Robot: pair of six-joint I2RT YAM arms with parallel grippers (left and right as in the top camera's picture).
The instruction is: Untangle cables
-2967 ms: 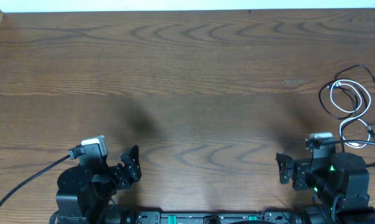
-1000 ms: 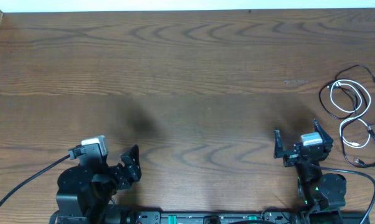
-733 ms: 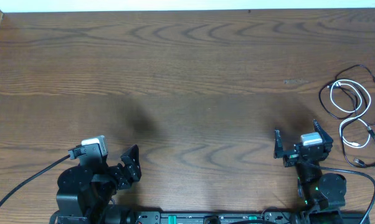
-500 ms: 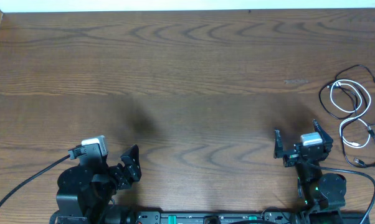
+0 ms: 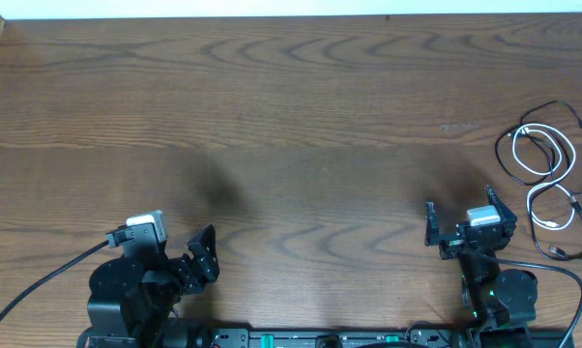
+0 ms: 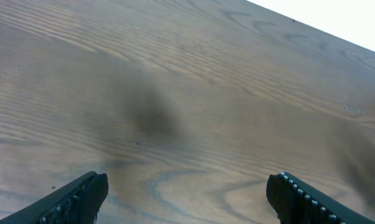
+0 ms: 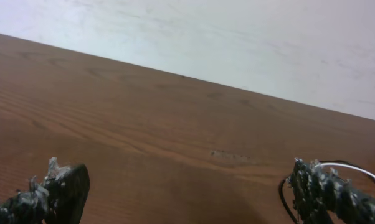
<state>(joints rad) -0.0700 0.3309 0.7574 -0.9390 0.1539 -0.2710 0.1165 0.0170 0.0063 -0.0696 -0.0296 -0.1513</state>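
Observation:
The cables [image 5: 544, 179] lie in a tangled bunch at the table's right edge: a white cord looped among thin black cords with small plug ends. A bit of black and white cord [image 7: 362, 169] shows at the right edge of the right wrist view. My right gripper [image 5: 460, 211] is open and empty, to the left of the cables and apart from them. My left gripper [image 5: 206, 253] is open and empty near the front left, far from the cables. Its fingers frame bare wood in the left wrist view [image 6: 187, 193].
The wooden table [image 5: 291, 116] ends at a pale wall along the back [image 7: 237, 37]. A thick black arm wire [image 5: 40, 280] runs off the front left. A black arm wire [image 5: 567, 280] curves by the right arm's base.
Since three seconds ago the right arm has turned and moved forward, its gripper now spread wide nearer the cables. In the last second nothing has moved.

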